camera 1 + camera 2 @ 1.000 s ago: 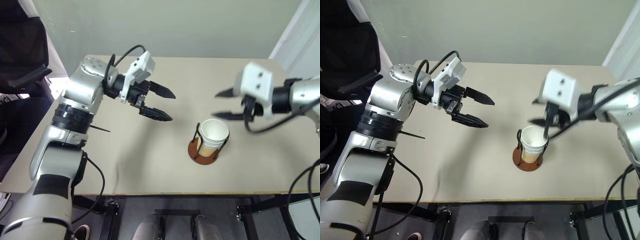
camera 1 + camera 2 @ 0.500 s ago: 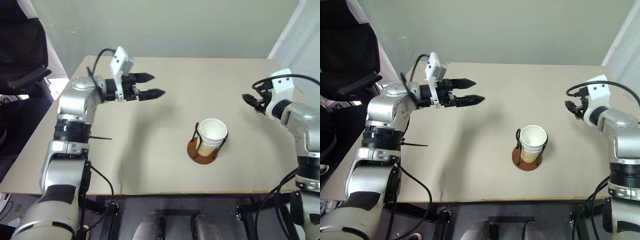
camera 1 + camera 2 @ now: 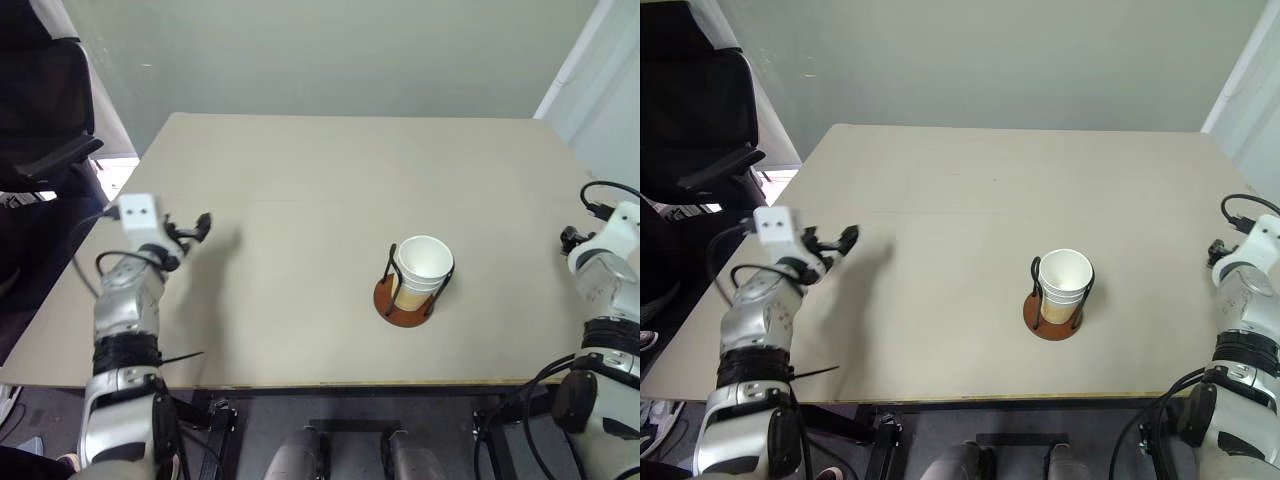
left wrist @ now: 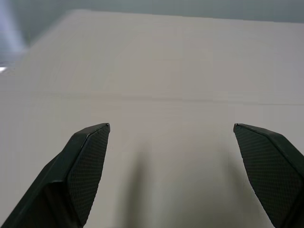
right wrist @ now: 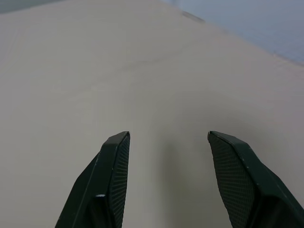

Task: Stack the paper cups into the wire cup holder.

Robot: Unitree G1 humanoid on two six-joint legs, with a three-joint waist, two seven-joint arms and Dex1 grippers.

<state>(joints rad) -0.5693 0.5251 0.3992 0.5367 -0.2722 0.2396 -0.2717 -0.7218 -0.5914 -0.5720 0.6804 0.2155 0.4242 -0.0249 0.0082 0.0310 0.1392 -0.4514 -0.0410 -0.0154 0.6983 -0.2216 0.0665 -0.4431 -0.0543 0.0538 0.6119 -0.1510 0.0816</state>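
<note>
**A:** Where do the arms sit?

**B:** Both are out at the sides of the table [image 3: 300, 160]; the left arm rises from the near left edge with its forearm upright and the left gripper [image 3: 196, 226] tipped over the tabletop, pointing away across the surface; the right arm stands at the near right edge, its wrist bent so the right gripper [image 5: 168, 156] looks low along the beige top.

**A:** And the claws themselves?

**B:** In the left wrist view the two black fingers [image 4: 88, 161] stand wide apart with bare table between them, gripping nothing; in the right wrist view the fingers [image 5: 114, 166] are parted too, somewhat less widely, and likewise empty.

**A:** The cups?

**B:** The paper cups [image 3: 424, 266] are nested together, tan sides and a white rolled rim on top; they stand upright inside the wire cup holder [image 3: 404, 300], whose black wire loops rise around them from a reddish-brown disc; the holder sits right of the table's middle, towards the near edge, well apart from both grippers.
</note>
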